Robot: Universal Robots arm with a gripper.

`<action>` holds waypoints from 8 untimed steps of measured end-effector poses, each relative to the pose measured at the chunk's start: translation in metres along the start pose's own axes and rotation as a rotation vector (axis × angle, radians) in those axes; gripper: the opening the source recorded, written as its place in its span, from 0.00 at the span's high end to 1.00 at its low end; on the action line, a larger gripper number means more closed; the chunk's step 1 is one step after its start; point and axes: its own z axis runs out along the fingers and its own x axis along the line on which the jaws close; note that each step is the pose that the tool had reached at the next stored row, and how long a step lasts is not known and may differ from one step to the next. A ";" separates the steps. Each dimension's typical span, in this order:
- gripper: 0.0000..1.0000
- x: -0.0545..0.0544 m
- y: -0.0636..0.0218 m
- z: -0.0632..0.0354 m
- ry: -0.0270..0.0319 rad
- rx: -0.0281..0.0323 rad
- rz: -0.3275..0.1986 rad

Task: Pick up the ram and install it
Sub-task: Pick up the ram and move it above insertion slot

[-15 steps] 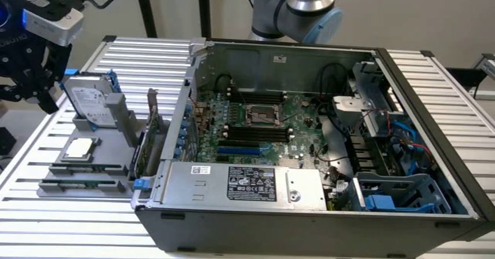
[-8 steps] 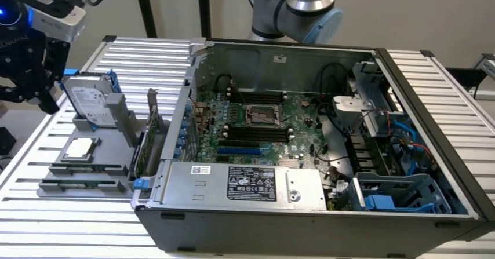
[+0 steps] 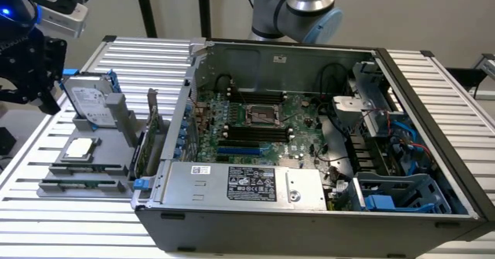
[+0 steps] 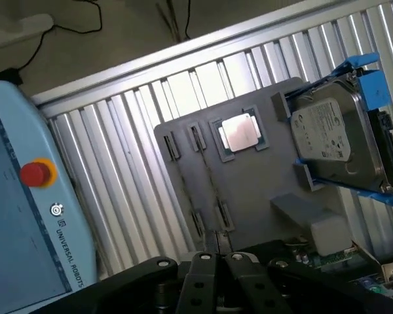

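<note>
Jaws closed, nothing between them; gripper (image 4: 216, 260) hovers over the gray holder (image 4: 262, 190); ram (image 3: 83, 184) sits in its holder slot beside the open computer case (image 3: 309, 224), long axis running from the exterior view's left to its right.

the counter (image 3: 433, 85) is ribbed bare metal, pale with a dull shine. at the left of the exterior frame, the tray (image 3: 108, 154) is matt grey plastic. the drive (image 3: 87, 99) has a glossy metal face, paper label and blue plastic rails (image 3: 110, 78). the processor (image 3: 80, 148) lid is satin silver metal. the case (image 3: 309, 230) is dark matt metal. the claw (image 4: 216, 256) is matt black.
</note>
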 end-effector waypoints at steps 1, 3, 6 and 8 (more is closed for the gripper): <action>0.89 0.000 0.0000 0.0002 0.0001 0.0003 -0.018; 0.89 0.000 0.0000 0.0007 0.0003 0.0007 -0.054; 0.89 0.000 0.0000 0.0016 0.0005 0.0015 -0.110; 0.89 0.000 0.0000 0.0021 0.0008 0.0020 -0.146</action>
